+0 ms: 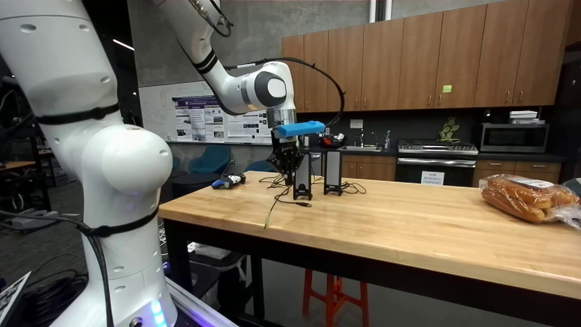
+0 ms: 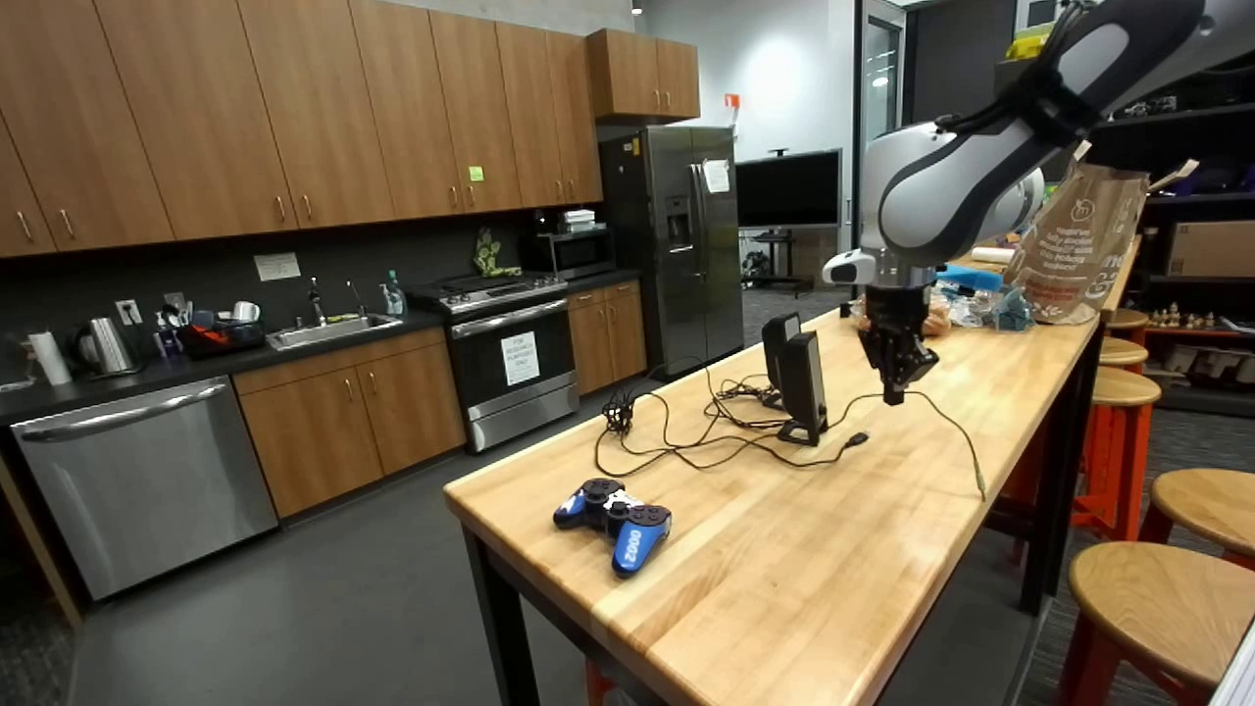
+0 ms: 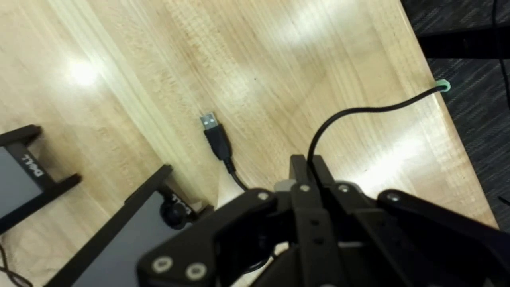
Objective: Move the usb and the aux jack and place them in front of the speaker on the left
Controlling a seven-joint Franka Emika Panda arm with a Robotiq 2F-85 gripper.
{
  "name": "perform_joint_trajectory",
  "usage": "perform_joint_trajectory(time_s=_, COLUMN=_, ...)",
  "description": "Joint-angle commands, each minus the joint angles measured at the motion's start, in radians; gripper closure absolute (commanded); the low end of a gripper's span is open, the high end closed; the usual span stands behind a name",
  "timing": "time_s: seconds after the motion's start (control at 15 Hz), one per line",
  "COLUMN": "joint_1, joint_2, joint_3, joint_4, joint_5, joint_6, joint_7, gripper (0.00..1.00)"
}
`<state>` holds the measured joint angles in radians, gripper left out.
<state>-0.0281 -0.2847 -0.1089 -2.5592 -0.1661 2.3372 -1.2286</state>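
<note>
"White robot arm (image 1: 129, 156) in an exterior view, filling the nine o'clock side. What is its gripper (image 3: 307, 163) doing?"

"Clenched, going by the wrist view. Its fingers (image 3: 297, 169) pinch a thin black cord (image 3: 358, 110), which runs out toward two o'clock and finishes in a green jack (image 3: 443, 85) right at the edge of the table (image 3: 259, 52)."

"And the USB plug (image 3: 217, 139)?"

"Loose on the table, apart from the fingers, between nine and ten o'clock from them. Its metal end points toward eleven."

"How about the near speaker (image 3: 131, 239) and the far speaker (image 3: 16, 181)?"

"Both upright. From the fingers, the near one sits at eight o'clock, the far one at nine. The USB plug lies just in front of the near speaker; the green jack is well apart from the pair."

"Anything else up there?"

"Yes. In an exterior view, a game controller (image 1: 229, 180) at nine o'clock from the speakers, and a bag of bread (image 1: 529, 197) at three."
</note>
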Motion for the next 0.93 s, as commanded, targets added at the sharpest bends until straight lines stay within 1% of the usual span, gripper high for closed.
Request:
perform_joint_trajectory(time_s=0.0, joint_1=-0.008, joint_2=-0.002, joint_3=0.002, joint_4=0.074, joint_5=-0.048, joint_6=-0.065, joint_7=0.008, gripper=0.99)
perform_joint_trajectory(time_s=0.47, joint_1=-0.013, joint_2=0.03, joint_3=-0.002, joint_4=0.185, joint_5=-0.103, joint_6=-0.118, joint_7=0.0, gripper=0.99)
perform_joint_trajectory(time_s=0.87, joint_1=-0.022, joint_2=0.097, joint_3=-0.008, joint_4=0.278, joint_5=-0.128, joint_6=-0.139, joint_7=-0.019, gripper=0.99)
